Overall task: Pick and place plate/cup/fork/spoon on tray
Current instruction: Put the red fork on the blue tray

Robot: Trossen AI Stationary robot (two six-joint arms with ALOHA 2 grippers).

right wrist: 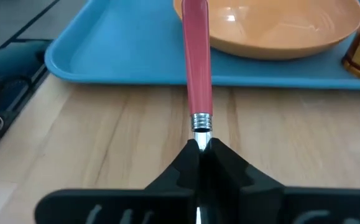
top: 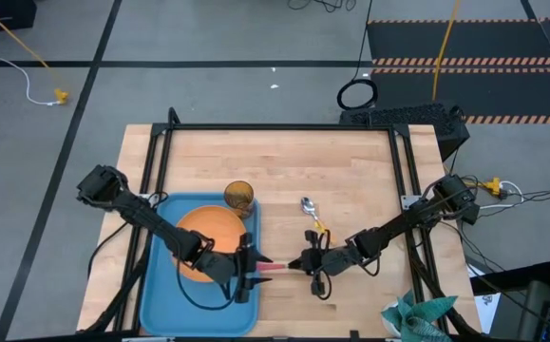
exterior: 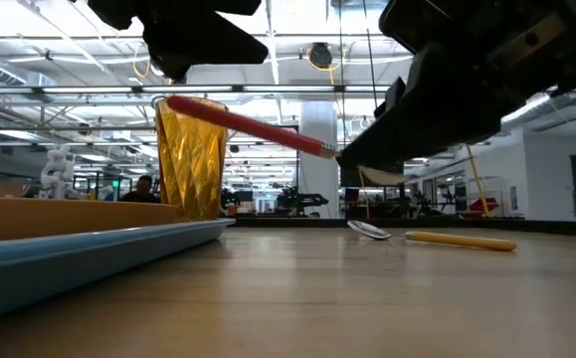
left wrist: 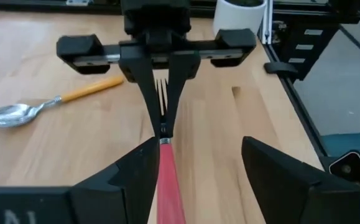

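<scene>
The fork (top: 275, 268) is held in the air between my two grippers, and its red-pink handle (exterior: 248, 124) slants up toward the tray. My right gripper (right wrist: 201, 152) is shut on its metal end. My left gripper (left wrist: 198, 180) is open over the tray's right rim, with a finger on each side of the handle's free end. The orange plate (top: 203, 228) lies in the light-blue tray (top: 161, 304). The amber cup (top: 239, 197) stands upright in the tray's far right corner. The spoon (top: 311, 214) lies flat on the table, right of the tray. My right gripper pinches the fork's metal neck and tines (right wrist: 201, 127) between its two shut fingers. It comes nearly level from the table's right, with its fingers along the fork. The fork is lifted clear, and its handle (right wrist: 197, 68) reaches out over the tray's rim. My left gripper: I cannot tell whether one finger (left wrist: 136, 177) touches the handle (left wrist: 167, 186).
A white pot with something green in it stands at the table's near right corner. Black frame rails (top: 403, 171) run along the table's left, far and right sides. Bare wood lies beyond the spoon, toward the far edge.
</scene>
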